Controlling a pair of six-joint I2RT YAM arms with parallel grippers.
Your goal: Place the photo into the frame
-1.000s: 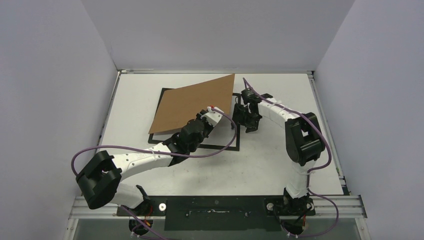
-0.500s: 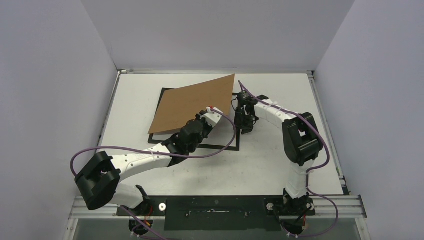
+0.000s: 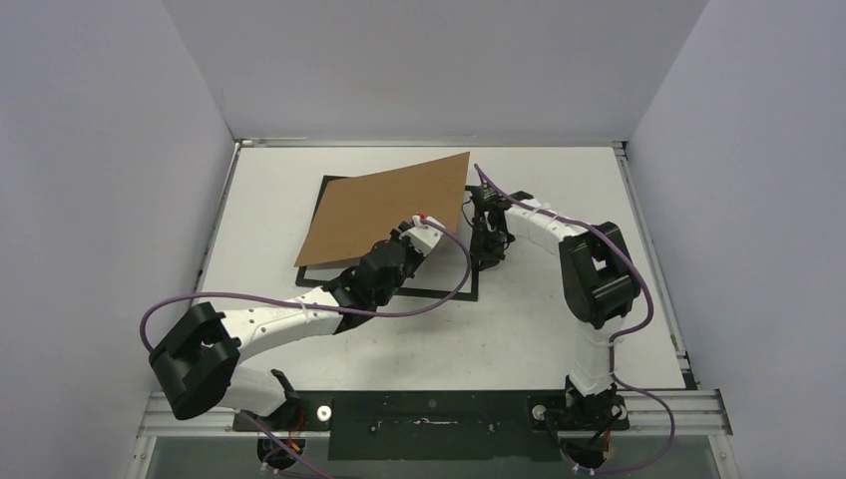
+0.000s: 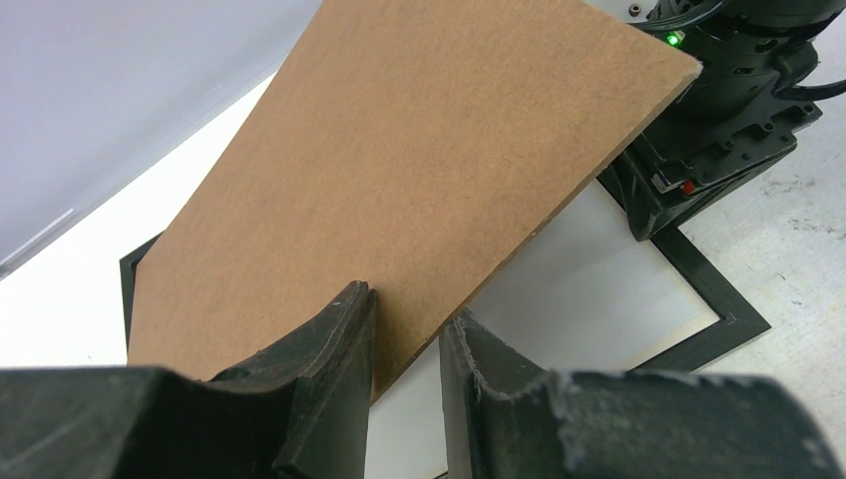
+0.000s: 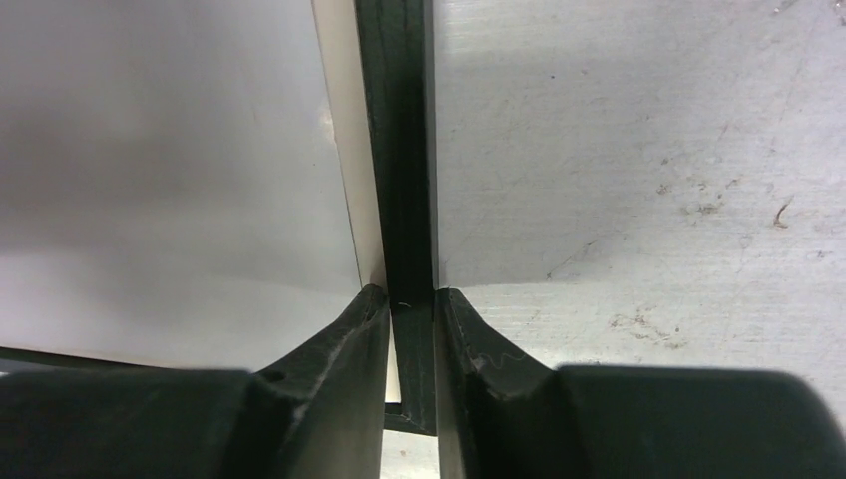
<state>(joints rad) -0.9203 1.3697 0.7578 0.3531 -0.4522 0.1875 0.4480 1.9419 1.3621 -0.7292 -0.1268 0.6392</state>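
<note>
Thin black rectangular frame (image 3: 439, 292), flat on the table (image 3: 499, 339), near-right corner showing

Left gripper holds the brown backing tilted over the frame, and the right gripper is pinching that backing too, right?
No. The right gripper pinches a side rail of the frame, not the brown backing, as the right wrist view shows. The left gripper does hold the backing tilted over the frame.

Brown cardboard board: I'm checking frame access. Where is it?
Top view, left of centre: brown cardboard board tilted over the thin black frame, near edge pinched by the left gripper.
</note>
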